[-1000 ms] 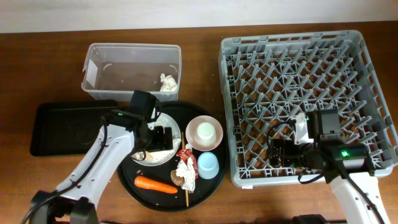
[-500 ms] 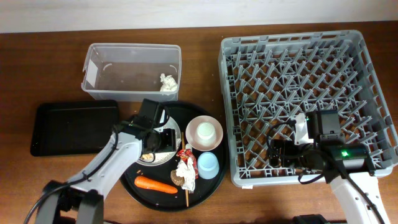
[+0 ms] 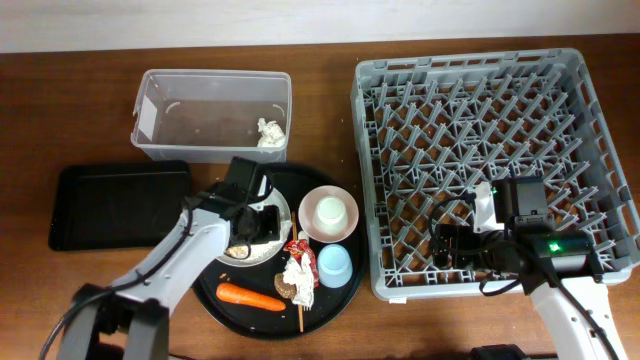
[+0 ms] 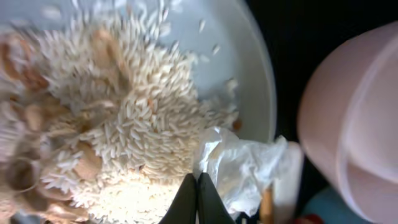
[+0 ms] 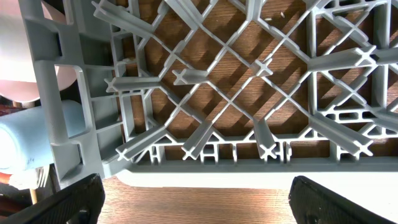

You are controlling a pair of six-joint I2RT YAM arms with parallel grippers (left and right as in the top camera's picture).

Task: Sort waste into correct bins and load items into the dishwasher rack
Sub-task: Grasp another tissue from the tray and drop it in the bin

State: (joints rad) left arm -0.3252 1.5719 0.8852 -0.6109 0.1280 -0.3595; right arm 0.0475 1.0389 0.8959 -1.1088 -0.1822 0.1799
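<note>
My left gripper (image 3: 262, 222) hangs over the white plate (image 3: 285, 203) and is shut. In the left wrist view its gripper (image 4: 197, 186) has both fingers pressed together at the edge of a crumpled white tissue (image 4: 242, 168), beside beige rice-like food scraps (image 4: 124, 112). Nothing shows between the fingers. The pinkish-white bowl (image 3: 329, 213) and pale blue cup (image 3: 334, 265) stand to the right. An orange carrot (image 3: 250, 297), a red wrapper (image 3: 297, 247) and another tissue (image 3: 298, 272) lie nearby. My right gripper (image 3: 445, 245) is open over the front edge of the grey dishwasher rack (image 3: 365, 180).
All the tableware and waste sit on a large round black tray (image 3: 330, 305). A clear tub (image 3: 145, 115) at the back holds one tissue (image 3: 270, 132). A shallow black rectangular tray (image 3: 120, 205) lies at the left.
My left gripper has shifted a little right over the plate and closed from wide open to shut. The right arm has not moved.
</note>
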